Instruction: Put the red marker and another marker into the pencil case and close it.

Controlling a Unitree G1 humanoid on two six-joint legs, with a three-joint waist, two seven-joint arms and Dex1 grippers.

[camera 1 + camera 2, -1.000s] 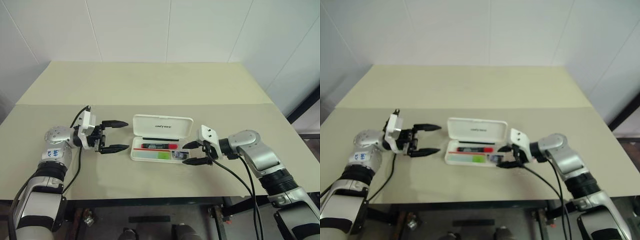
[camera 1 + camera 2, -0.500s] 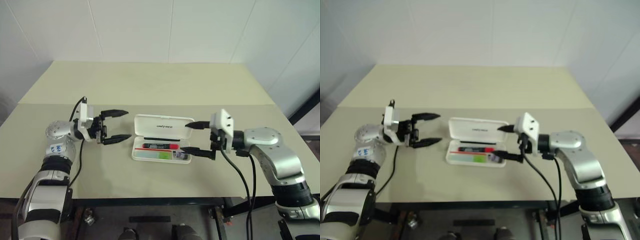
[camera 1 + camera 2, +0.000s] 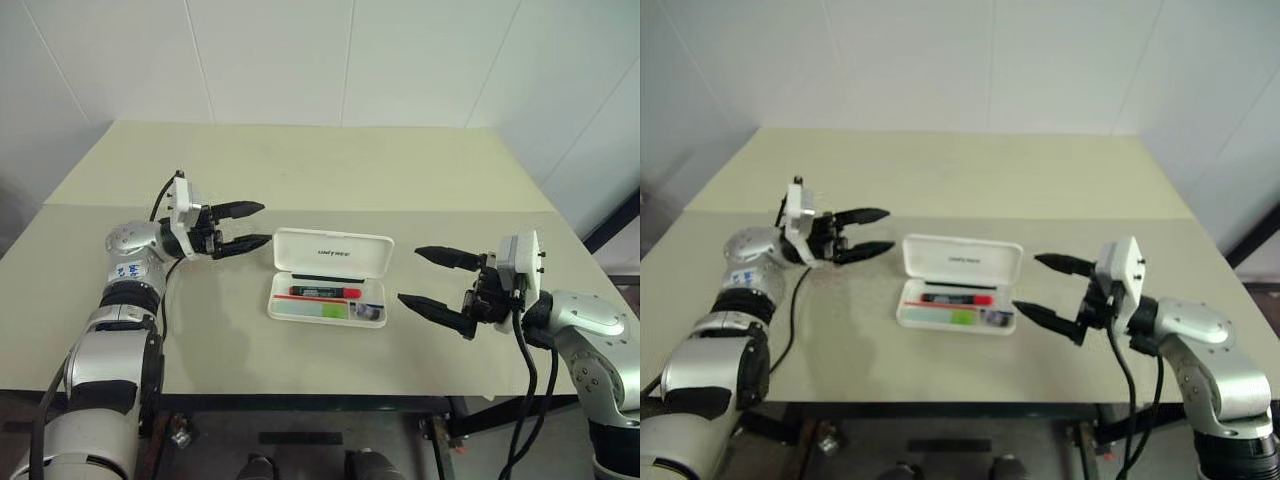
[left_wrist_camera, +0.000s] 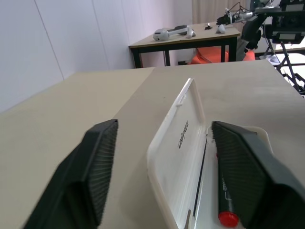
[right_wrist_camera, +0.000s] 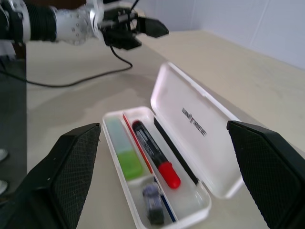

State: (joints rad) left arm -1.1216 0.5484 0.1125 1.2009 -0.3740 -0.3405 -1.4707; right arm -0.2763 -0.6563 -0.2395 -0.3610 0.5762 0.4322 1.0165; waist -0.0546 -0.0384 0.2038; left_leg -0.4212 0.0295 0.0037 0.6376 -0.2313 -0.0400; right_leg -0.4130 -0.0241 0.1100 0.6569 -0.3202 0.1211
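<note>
- We see the pencil case [image 3: 329, 277] lying open; inside it, the red marker [image 3: 326, 292] and the light-green marker [image 3: 323, 311].
- Left gripper [image 3: 246, 226], beside the case's lid, stands partly parted and empty.
- Right gripper [image 3: 430, 278], beside the case's other end, gapes wide and empty.

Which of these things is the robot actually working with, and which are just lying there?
In the job: pencil case, lid open; red marker and light-green marker inside it; both pincers, left, right.
Lying about: small grey-and-dark piece in the case.

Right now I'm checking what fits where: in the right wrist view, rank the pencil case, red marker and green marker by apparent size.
1. pencil case, lid open, by far the largest.
2. red marker, lying inside it.
3. green marker, beside it, looks somewhat shorter though wider.
</note>
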